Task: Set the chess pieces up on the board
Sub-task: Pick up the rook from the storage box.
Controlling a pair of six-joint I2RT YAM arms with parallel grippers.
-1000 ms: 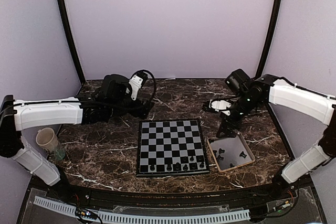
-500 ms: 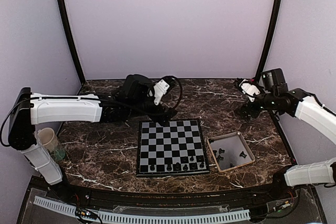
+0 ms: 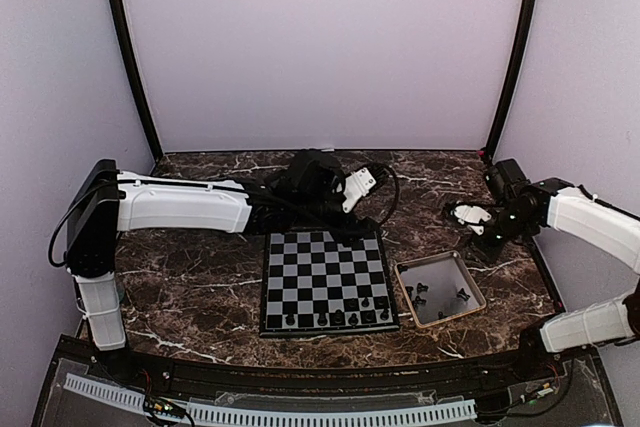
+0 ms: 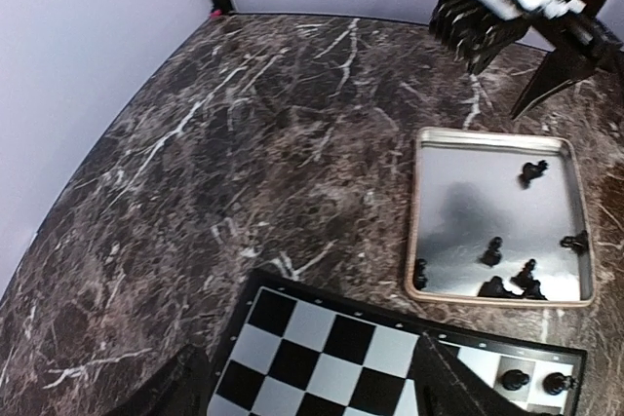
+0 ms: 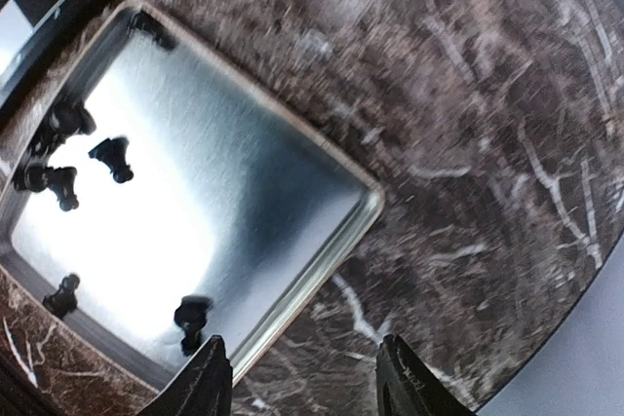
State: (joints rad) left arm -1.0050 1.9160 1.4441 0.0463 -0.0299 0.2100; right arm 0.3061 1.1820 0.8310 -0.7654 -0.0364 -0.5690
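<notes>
The left claw (image 4: 312, 392) had swung over to the board's (image 3: 325, 282) far edge, the right claw (image 5: 297, 377) above the tray (image 4: 414, 211); both spread, empty. A few pieces (image 3: 338, 317) stood on the near row; others remained in the tray.

Both arms wear smooth white shells over black joints. The left arm (image 3: 180, 209) has a long white link ending in a bulky black wrist with a small white bracket, and a thin black cable (image 3: 386, 187) loops off it. The right arm (image 3: 592, 223) matches it, white segments between black joints. The left tool (image 4: 304, 353) and right tool (image 5: 300, 343) each show two dark, tapering fingers.
</notes>
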